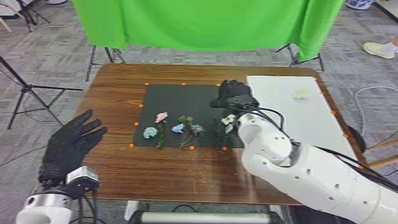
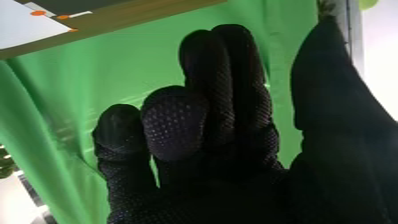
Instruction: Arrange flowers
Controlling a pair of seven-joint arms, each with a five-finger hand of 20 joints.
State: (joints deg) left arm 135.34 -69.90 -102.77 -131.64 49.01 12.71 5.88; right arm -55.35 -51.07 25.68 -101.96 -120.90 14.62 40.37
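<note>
I am seeing the right robot hand (image 1: 233,95) empty, fingers loosely extended, thumb apart, at the black mat's (image 1: 173,95) right side. Flowers (image 1: 150,132) are lying on the mat; a pale bloom (image 1: 302,94) is resting on the white sheet (image 1: 289,117). I am expecting light, bendy, crushable pieces, so I am favouring a soft stem (image 1: 161,141) pinch.
</note>
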